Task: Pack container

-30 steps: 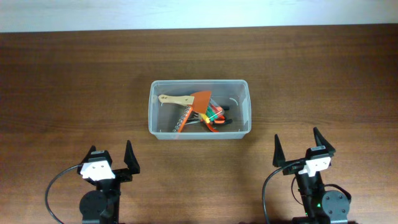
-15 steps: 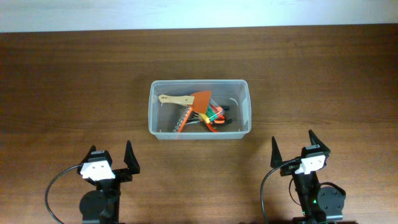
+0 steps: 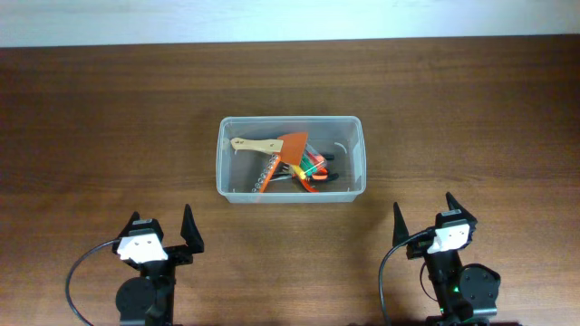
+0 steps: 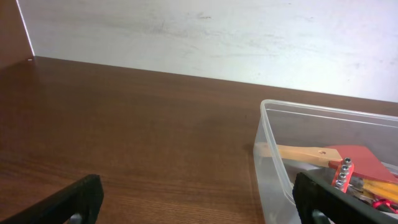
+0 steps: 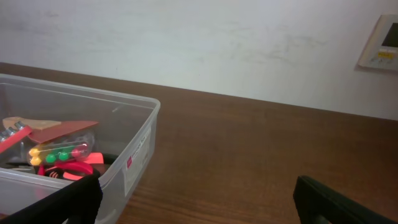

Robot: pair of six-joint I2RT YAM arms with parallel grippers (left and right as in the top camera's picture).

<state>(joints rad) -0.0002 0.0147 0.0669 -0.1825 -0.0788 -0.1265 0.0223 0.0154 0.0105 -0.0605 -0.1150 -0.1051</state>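
The clear plastic container [image 3: 355, 158] sits at the table's middle. It holds several hand tools: a wooden-handled orange scraper [image 3: 272, 144], red-handled pliers [image 3: 313, 177] and a metal bit set. The container also shows in the left wrist view [image 4: 273, 155] and in the right wrist view [image 5: 134, 149]. My left gripper [image 3: 166, 231] is open and empty near the front left, well short of the container. My right gripper [image 3: 422, 220] is open and empty near the front right, also short of it.
A white wall runs behind the table's far edge [image 4: 186, 37]. A white wall switch panel [image 5: 380, 42] shows at the right in the right wrist view. Bare brown wood surrounds the container.
My right gripper has drawn back toward the front edge and slightly left. The left arm and the container have not moved.
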